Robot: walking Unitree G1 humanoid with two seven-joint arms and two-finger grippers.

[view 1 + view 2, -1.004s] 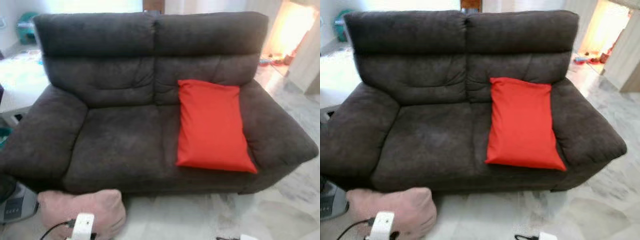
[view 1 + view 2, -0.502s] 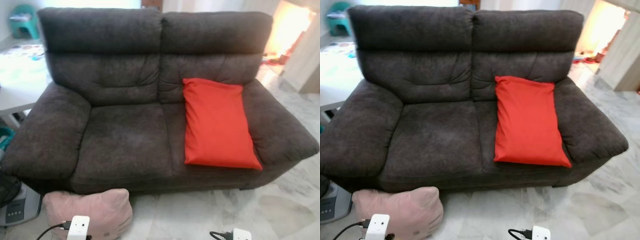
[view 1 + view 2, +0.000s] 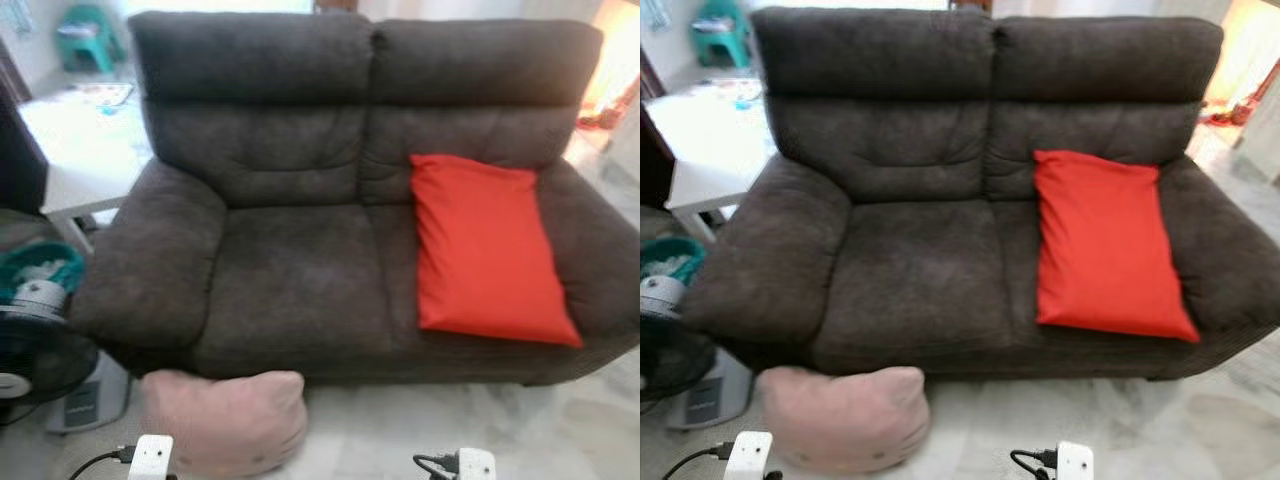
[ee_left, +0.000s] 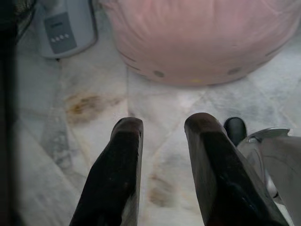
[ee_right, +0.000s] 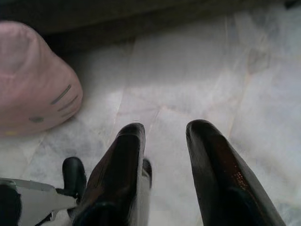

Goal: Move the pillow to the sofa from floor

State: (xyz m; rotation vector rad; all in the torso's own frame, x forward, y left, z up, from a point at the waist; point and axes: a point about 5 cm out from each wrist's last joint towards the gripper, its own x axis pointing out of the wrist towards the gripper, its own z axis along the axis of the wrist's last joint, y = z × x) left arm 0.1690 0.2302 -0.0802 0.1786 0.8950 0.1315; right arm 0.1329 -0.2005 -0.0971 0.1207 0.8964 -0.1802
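A pale pink pillow (image 3: 225,419) with a cat face lies on the marble floor against the front of the dark brown sofa (image 3: 290,270), below its left seat. In the left wrist view the pink pillow (image 4: 200,40) lies just beyond my left gripper (image 4: 162,126), whose fingers are open with only floor between them. In the right wrist view my right gripper (image 5: 164,132) is open over bare floor, and the pink pillow (image 5: 33,80) lies off to one side. A red pillow (image 3: 485,250) leans on the sofa's right seat.
A fan and a grey appliance (image 3: 85,400) stand on the floor left of the sofa. A white low table (image 3: 80,160) is behind the left armrest. Open marble floor (image 3: 560,430) stretches in front of the sofa's right half.
The whole picture has shifted right, so the camera has turned left. The fan and more of the pink pillow have come into view. The pillows themselves have not moved.
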